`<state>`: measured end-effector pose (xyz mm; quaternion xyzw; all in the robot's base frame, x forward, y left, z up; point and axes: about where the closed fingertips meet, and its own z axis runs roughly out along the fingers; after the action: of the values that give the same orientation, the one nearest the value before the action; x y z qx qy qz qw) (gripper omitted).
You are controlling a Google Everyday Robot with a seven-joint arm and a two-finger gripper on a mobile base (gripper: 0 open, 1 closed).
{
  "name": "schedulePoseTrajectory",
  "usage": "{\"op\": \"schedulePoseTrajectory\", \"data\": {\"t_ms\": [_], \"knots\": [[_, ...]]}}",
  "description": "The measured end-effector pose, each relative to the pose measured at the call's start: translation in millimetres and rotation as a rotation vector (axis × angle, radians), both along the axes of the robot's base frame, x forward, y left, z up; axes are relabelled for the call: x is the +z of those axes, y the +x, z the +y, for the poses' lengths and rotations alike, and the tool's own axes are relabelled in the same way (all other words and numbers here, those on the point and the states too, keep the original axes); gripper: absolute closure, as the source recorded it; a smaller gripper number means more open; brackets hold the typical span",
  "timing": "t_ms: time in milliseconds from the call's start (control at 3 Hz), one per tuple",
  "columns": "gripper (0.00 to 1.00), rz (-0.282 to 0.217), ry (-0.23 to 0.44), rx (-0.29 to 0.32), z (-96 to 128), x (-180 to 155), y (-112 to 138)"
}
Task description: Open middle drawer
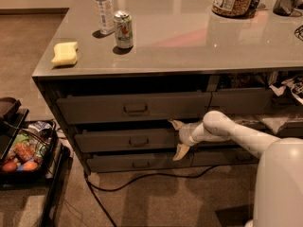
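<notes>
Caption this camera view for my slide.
Gripper at the right end of the middle drawer, jaws spread across its front.
</notes>
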<state>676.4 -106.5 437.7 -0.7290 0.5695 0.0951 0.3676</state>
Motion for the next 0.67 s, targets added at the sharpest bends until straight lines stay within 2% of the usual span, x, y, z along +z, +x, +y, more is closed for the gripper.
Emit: {"op": "schedulePoseTrajectory", "data": {"t_ms": [333,667], "knots": [[0.00,-0.015,0.001,-0.002,4,-3,7],[0.00,0.023,-0.012,-0.017,0,-24,14]]}}
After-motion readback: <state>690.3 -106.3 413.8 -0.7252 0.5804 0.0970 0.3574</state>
